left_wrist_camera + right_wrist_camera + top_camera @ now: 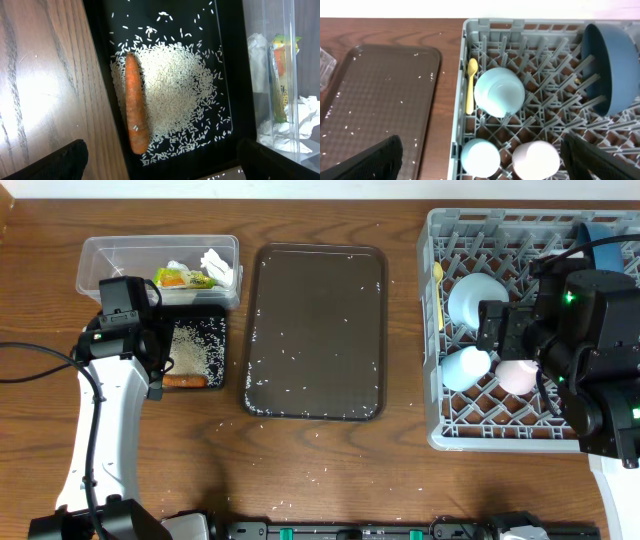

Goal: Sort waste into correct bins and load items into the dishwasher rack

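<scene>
Carrot stick (136,107) and rice (175,95) lie in the black tray (230,75), with the left fingers (65,162) spread and empty above them.
The stick lies close to the tray's rim, so I judge the fingers should rise straight up without brushing it. The right fingers (375,160), also spread and empty, hang over the loaded rack (530,55). The wooden bench (330,470) gives free room; loose grains lie on the serving tray (315,310).
</scene>
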### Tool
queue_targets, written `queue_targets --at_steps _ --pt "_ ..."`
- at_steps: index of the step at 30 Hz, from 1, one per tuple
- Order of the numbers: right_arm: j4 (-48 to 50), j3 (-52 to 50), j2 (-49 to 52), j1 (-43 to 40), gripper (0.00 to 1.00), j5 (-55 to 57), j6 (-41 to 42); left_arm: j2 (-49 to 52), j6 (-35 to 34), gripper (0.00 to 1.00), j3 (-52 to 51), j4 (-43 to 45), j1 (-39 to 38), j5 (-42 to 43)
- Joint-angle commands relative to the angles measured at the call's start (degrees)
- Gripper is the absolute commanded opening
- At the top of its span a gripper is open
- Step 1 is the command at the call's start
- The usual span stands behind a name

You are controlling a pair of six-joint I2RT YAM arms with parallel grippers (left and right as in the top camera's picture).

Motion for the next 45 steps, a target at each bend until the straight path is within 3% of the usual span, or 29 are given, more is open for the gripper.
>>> queue_targets --at_steps 1,8,15,22,31,45 --pt "3.48 -3.13 -2.01 0.07 0.99 2.43 -3.26 0.11 0.13 0.98 0.70 -0.20 0.24 -1.36" --pt "27.63 -28.63 -19.04 -0.96 0.99 1.92 -8.15 0.11 0.13 0.98 0.70 -0.17 0.24 -1.36" --pt "42.45 -56.87 -38.64 -3.15 0.99 -5.49 -8.13 0.11 0.13 0.98 0.70 -0.20 0.24 -1.36" --pt "51.63 -75.67 -55.36 -3.15 0.99 -6.84 -8.09 0.11 0.13 0.98 0.70 -0.17 0.24 -1.36" --pt "51.10 -80.37 -64.17 -3.15 0.99 -6.64 -6.34 0.11 0.13 0.98 0.70 -0.20 0.24 -1.36" --pt "51.10 -80.37 -64.41 -3.13 0.99 -6.19 -7.91 0.11 0.13 0.98 0.70 -0.17 0.24 -1.36"
